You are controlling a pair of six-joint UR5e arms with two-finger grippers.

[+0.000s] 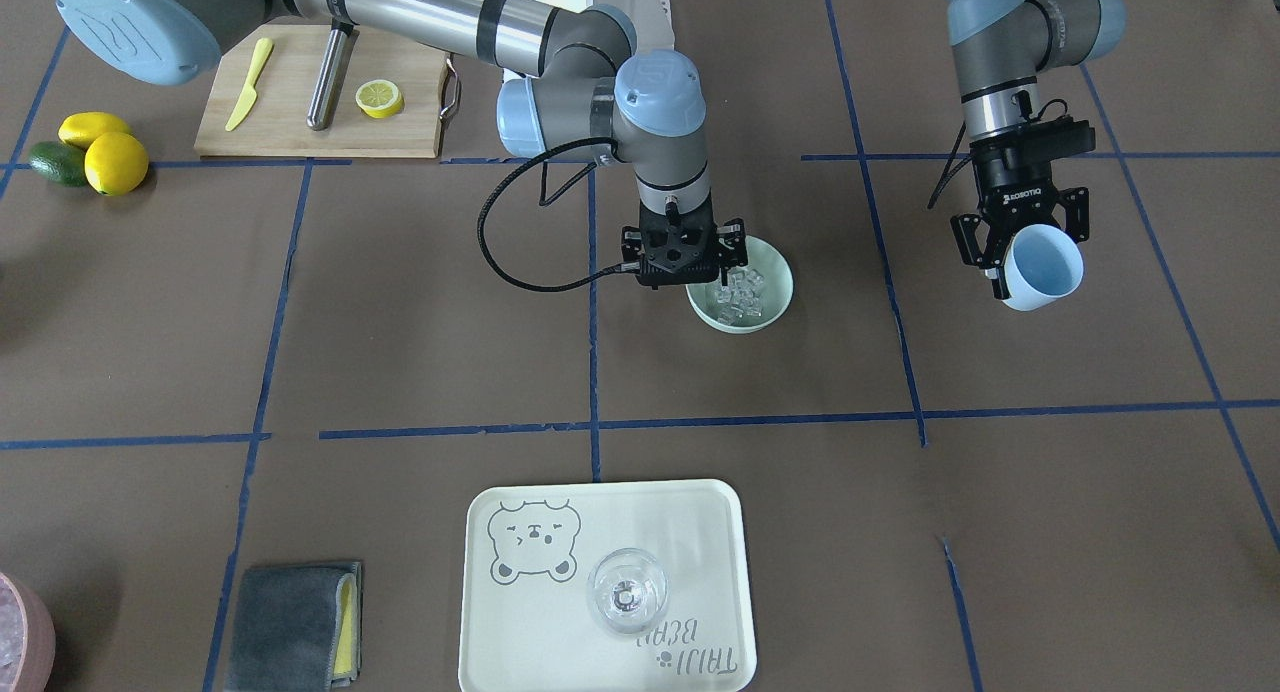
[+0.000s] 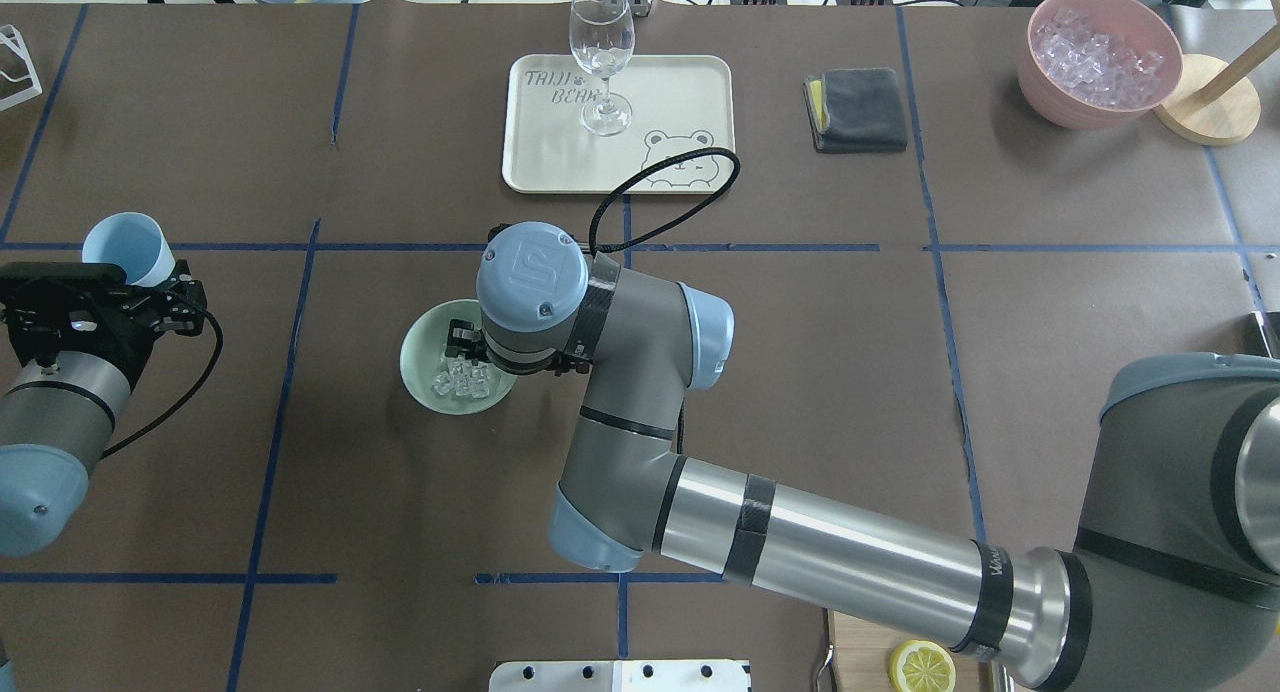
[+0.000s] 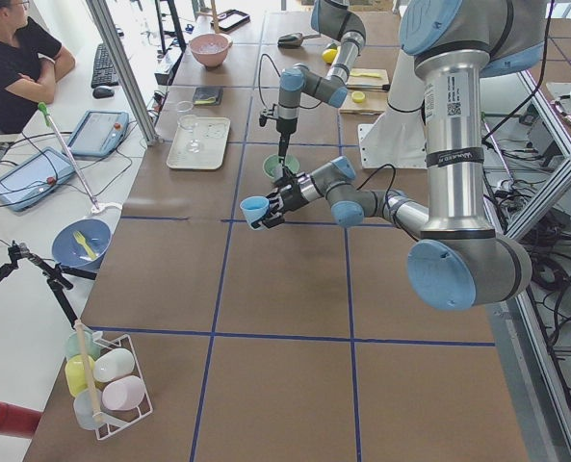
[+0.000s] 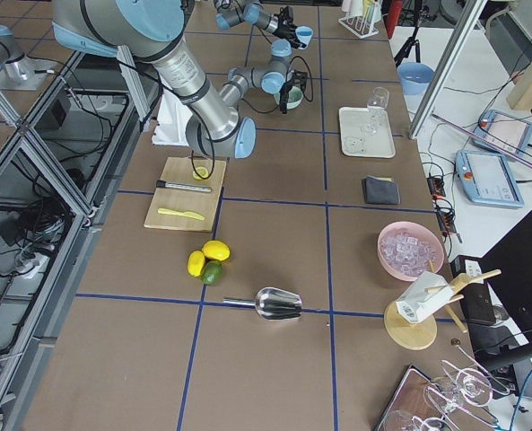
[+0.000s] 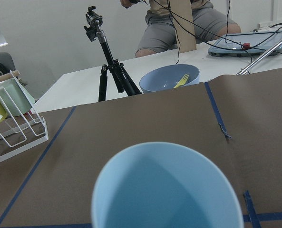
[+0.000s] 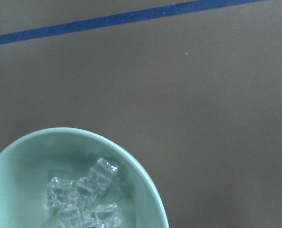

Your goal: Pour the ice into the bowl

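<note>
The pale mint-green bowl [image 1: 778, 297] stands mid-table with a handful of clear ice cubes [image 1: 740, 297] in it; both show in the overhead view, bowl [image 2: 418, 364] and ice [image 2: 462, 380], and in the right wrist view, bowl [image 6: 148, 194] and ice [image 6: 83, 199]. My right gripper [image 1: 682, 264] points down over the bowl's rim with its links spread wide and looks open; its tips are hidden. My left gripper [image 1: 1020, 262] is shut on a light blue cup [image 1: 1045, 267], held tilted off to the side, away from the bowl. The cup [image 5: 164, 190] looks empty.
A cream tray [image 1: 520, 622] with a wine glass [image 1: 627, 592] lies beyond the bowl. A pink tub [image 2: 1095, 97] of ice and a grey cloth [image 2: 858, 110] sit far right. A cutting board [image 1: 290, 112] and lemons [image 1: 115, 162] are near the robot.
</note>
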